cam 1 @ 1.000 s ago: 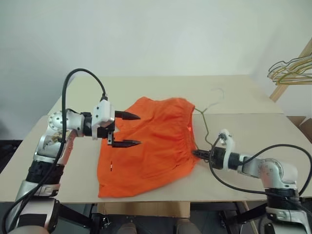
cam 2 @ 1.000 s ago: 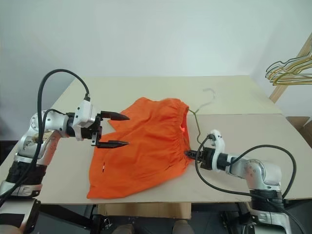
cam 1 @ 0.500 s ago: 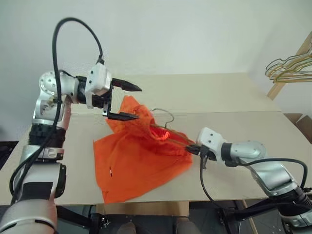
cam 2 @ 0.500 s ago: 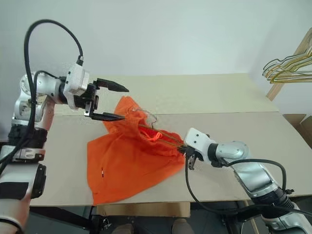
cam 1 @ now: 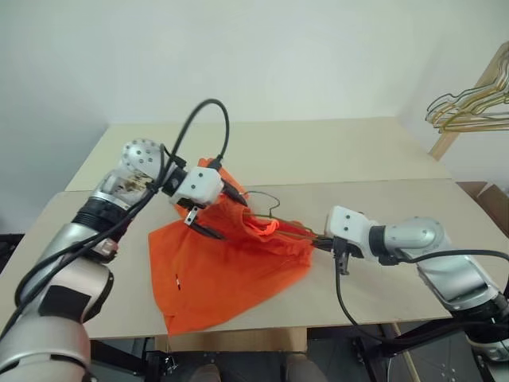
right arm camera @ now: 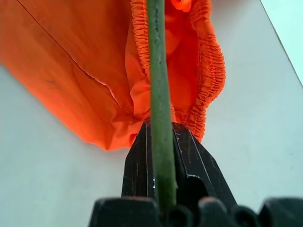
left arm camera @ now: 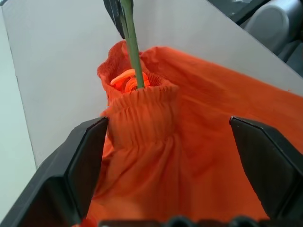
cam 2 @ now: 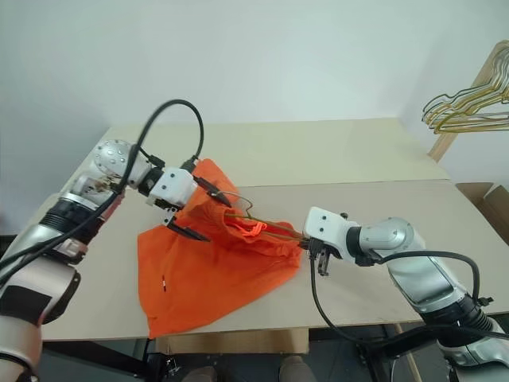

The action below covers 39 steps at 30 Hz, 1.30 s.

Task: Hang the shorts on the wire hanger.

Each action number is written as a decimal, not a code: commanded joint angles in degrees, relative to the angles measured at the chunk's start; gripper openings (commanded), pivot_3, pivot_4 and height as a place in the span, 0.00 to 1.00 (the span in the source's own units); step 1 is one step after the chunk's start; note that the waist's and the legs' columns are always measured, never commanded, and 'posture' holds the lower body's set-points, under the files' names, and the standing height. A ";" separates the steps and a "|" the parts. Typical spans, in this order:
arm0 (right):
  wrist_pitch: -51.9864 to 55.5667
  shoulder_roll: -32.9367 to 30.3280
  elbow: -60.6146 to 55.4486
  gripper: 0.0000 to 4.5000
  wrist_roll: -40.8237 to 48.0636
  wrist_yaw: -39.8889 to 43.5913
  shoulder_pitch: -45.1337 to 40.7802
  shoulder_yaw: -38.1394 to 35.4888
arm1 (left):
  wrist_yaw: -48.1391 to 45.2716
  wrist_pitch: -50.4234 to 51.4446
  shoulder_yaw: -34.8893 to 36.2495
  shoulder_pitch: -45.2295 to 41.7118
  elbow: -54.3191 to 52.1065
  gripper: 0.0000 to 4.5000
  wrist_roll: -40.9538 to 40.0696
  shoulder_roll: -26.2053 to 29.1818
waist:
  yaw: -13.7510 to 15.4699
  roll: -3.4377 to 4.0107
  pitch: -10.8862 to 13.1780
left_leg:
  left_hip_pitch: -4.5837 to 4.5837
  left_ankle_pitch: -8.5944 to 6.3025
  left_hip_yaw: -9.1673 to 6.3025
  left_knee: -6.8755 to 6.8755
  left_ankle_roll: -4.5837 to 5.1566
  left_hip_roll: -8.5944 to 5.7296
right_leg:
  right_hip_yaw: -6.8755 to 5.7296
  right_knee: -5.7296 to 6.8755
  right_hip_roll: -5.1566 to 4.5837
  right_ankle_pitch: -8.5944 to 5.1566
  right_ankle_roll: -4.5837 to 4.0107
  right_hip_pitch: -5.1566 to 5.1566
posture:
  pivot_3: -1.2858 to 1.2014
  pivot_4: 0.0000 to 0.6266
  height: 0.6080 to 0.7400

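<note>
**Hanger poked into the orange shorts**

The orange shorts (cam 1: 227,263) lie on the light table (cam 1: 382,159). The lower part is spread flat near the front edge. The top part, with the stretchy waistband, is bunched up and lifted off the table.

The right claw (cam 1: 324,241) is at the right edge of the shorts. Its two black fingers are pressed together on the thin green-grey wire hanger (right arm camera: 158,85). In the right wrist view the wire runs straight out from between the fingers and goes into the open waistband. In the head views the wire comes out again above the bunched cloth as a small dark loop (cam 1: 266,199).

The left claw (cam 2: 199,208) is on the other side of the bunched part. Its two fingers (left arm camera: 83,165) are spread wide apart. In the left wrist view one finger is on each side of the gathered waistband, and the cloth sits between them. The fingers are not squeezing it. The wire sticks up out of the waistband hole there.

A bunch of gold wire hangers (cam 1: 469,111) hangs on a wooden rail far off to the right, well apart from the table.
</note>
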 commanded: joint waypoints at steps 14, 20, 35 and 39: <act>7.09 -0.15 -3.36 0.00 1.27 2.49 -4.72 -1.50 | 6.09 -2.43 4.27 -1.45 3.47 0.51 18.85 -3.63 | -3.36 0.00 0.00 | 0.03 0.00 -0.07 0.00 0.00 -0.01 | 0.02 0.10 -0.02 0.00 0.01 0.01 | 0.45 0.00 1.00; 10.17 -0.29 -4.38 0.00 3.30 4.02 -6.23 -2.15 | 6.51 -1.12 6.08 -1.35 3.89 0.10 19.54 -5.07 | -3.75 0.00 0.00 | 0.07 0.00 -0.13 0.02 0.00 -0.02 | 0.00 0.28 -0.02 -0.03 0.02 0.00 | 0.45 0.00 1.00; 13.98 -5.71 -5.09 0.33 10.88 7.39 -4.56 -10.81 | 2.20 2.75 11.86 -3.77 9.04 0.00 17.26 -7.00 | -4.08 0.00 0.00 | 0.07 0.00 -0.18 0.03 0.00 -0.04 | -0.03 0.33 -0.04 -0.03 0.01 -0.02 | 0.44 0.00 1.00; 15.13 -7.66 -4.11 0.64 11.91 4.82 0.23 -17.86 | 2.08 3.32 13.33 -3.87 10.42 0.00 17.63 -6.51 | -4.19 0.00 0.00 | 0.04 0.00 -0.18 0.03 0.00 -0.05 | -0.04 0.31 -0.07 -0.04 0.02 -0.02 | 0.43 0.00 1.00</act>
